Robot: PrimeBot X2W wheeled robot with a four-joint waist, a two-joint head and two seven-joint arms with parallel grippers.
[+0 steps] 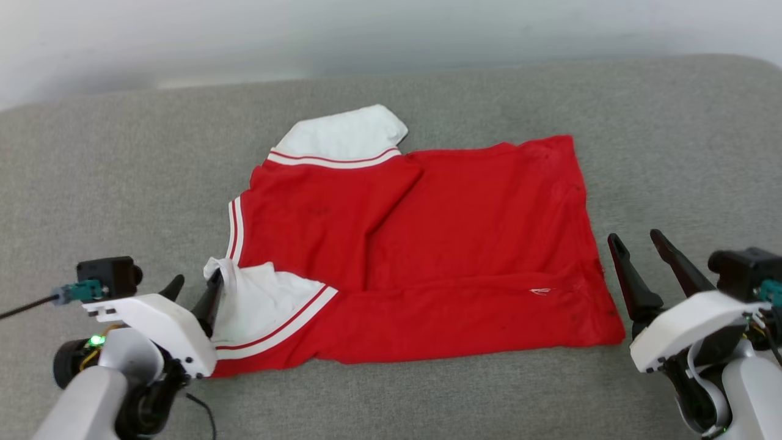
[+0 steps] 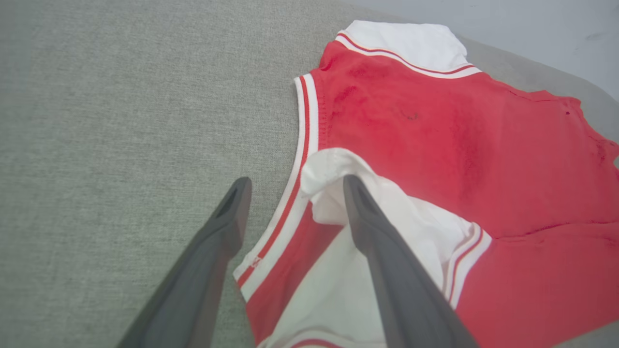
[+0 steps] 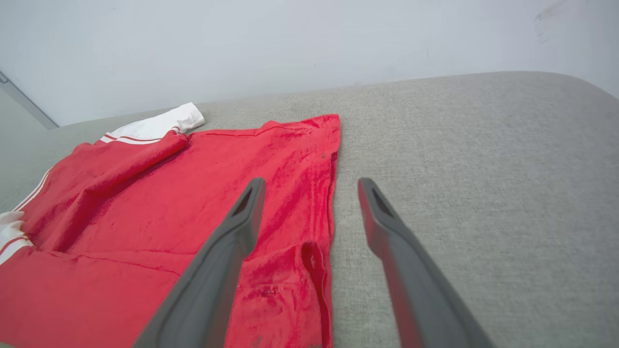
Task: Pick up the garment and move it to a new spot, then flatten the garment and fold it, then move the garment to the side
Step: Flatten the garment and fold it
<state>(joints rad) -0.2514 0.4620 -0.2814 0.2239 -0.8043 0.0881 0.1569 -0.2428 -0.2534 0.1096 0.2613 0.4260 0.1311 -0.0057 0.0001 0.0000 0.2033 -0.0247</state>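
Observation:
The red garment (image 1: 476, 214) lies spread on the grey padded surface, plain side up, with its near edge folded over in a long strip. One white sleeve (image 1: 342, 131) points away and the other (image 1: 256, 302) lies at the near left, bunched up at its tip. My left gripper (image 1: 197, 281) stands open at that bunched sleeve (image 2: 333, 169); one finger (image 2: 377, 241) touches the fabric and the other is over bare surface. My right gripper (image 1: 634, 237) stands open just off the garment's right hem. In the right wrist view the right gripper (image 3: 312, 183) straddles the hem of the garment (image 3: 193, 193).
The grey padded surface (image 1: 122, 153) reaches well beyond the garment on all sides. A pale wall (image 1: 366, 30) rises behind its far edge. A dark cable (image 1: 24, 305) runs off the left wrist camera.

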